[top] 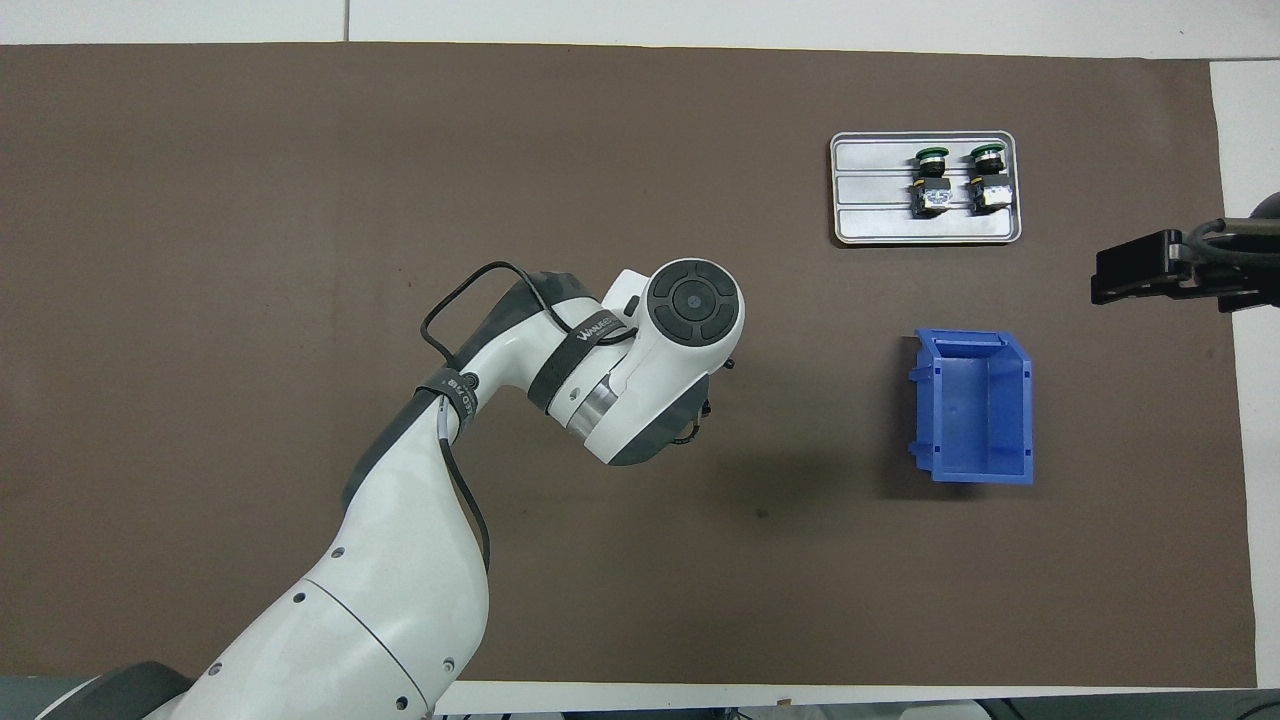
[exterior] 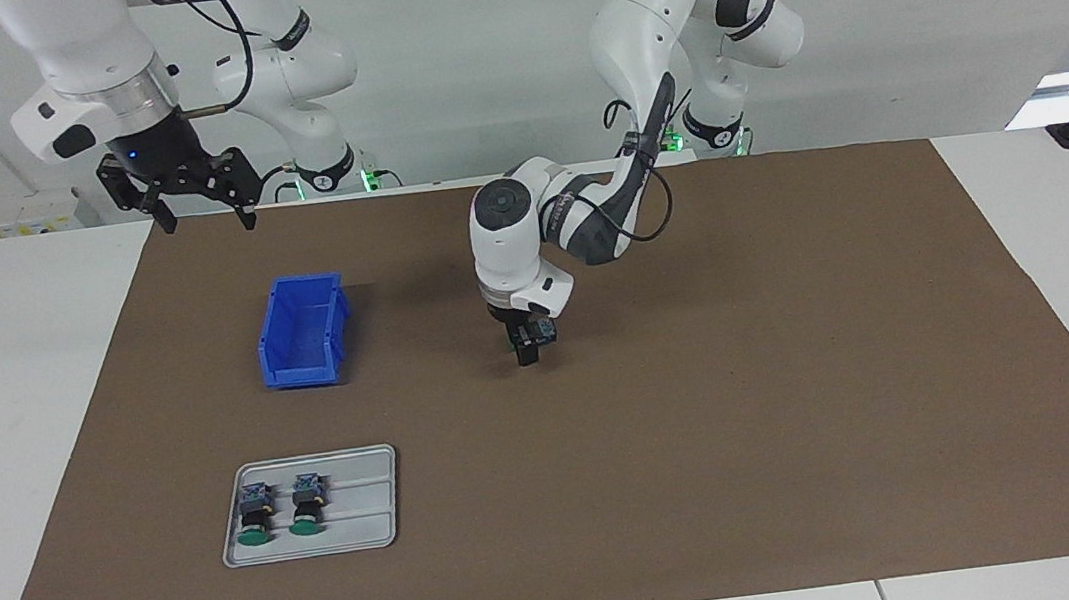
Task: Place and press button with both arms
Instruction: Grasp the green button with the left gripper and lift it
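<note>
Brown surface (exterior: 712,441): left gripper (exterior: 530,346) is open at center; it should lower gently, straight. Right gripper (exterior: 197,210) waits wide at ten o'clock.

Cannot make out the left gripper (exterior: 528,349) from overhead: buried under the left arm's (top: 420,560) own wrist housing, near picture centre. From the facing view, too small to tell whether gripping the button (exterior: 544,329) or merely beside it (only the blue-grey block shows, cap hidden). Lose the left arm's base off the overhead edge at 7 o'clock. Lose most of the right gripper (exterior: 205,220) off the overhead edge at 3 o'clock, and the right arm's (exterior: 79,60) upper links off the facing view at 11 o'clock.
</note>
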You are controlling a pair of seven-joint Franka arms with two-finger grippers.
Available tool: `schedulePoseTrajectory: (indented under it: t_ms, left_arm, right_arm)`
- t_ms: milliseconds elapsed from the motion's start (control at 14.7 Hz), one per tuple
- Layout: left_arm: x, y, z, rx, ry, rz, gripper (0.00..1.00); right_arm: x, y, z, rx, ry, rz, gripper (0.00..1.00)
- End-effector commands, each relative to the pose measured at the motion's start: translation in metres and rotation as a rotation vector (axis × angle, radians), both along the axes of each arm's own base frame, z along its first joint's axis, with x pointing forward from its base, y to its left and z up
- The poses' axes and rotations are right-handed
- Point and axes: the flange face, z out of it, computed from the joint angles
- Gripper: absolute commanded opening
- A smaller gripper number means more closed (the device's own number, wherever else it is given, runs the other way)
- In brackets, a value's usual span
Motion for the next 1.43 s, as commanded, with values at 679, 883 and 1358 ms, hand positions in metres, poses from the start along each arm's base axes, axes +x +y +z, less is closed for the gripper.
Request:
schedulePoseTrajectory:
  t_ms: [679,883,1358]
  left_arm:
    - [-0.003,0.010,-0.003,0.030,-0.015,0.009,0.10]
    - [-0.001,0.010,0.009,0.030,-0.040,-0.006,0.00]
    - [0.060,0.081,0.129,-0.129,-0.105,0.100,0.00]
  right_arm:
    - [-0.008,-0.015,-0.002,-0.004,0.008,-0.011,0.99]
    - [-0.009,-0.012,-0.003,-0.004,0.014,0.000,0.99]
    - [-0.001,-0.057,0.000,-0.008,-0.046,0.035,0.99]
